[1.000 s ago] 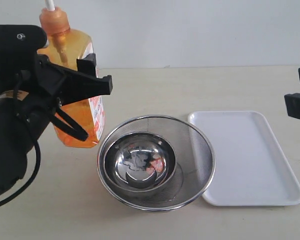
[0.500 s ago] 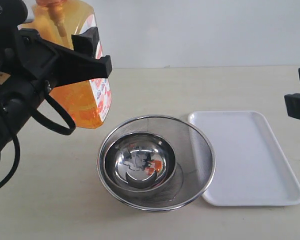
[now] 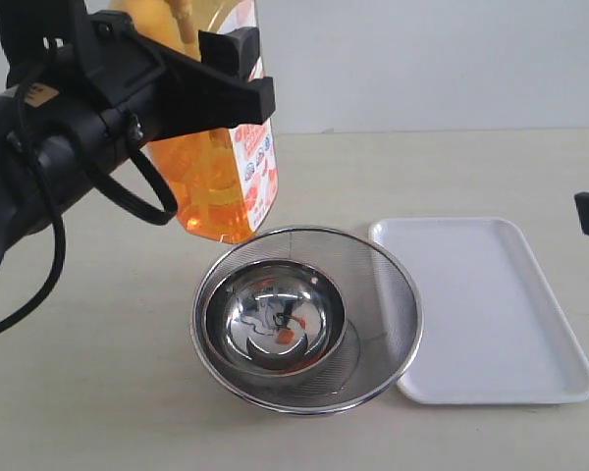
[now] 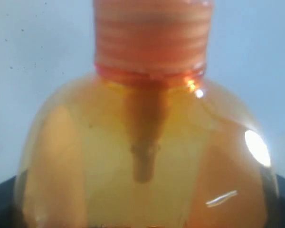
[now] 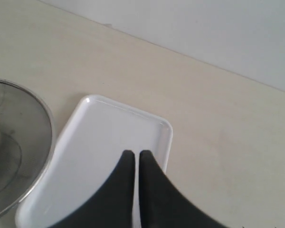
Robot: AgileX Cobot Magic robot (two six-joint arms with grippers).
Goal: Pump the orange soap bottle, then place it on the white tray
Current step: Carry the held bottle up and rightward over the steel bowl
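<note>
left pincer (image 3: 238,74) grasps orange soap bottle (image 3: 221,186) | right pincer (image 5: 133,161) clenched, empty | risk: bottle base snags strainer (image 3: 393,294) crossing to white tray (image 3: 491,294) at 3 o'clock

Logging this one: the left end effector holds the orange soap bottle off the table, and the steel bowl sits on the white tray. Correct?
Not quite. The steel bowl sits inside the mesh strainer, beside the white tray, not on it; the exterior view shows this. The left end effector does hold the orange soap bottle off the table.
</note>
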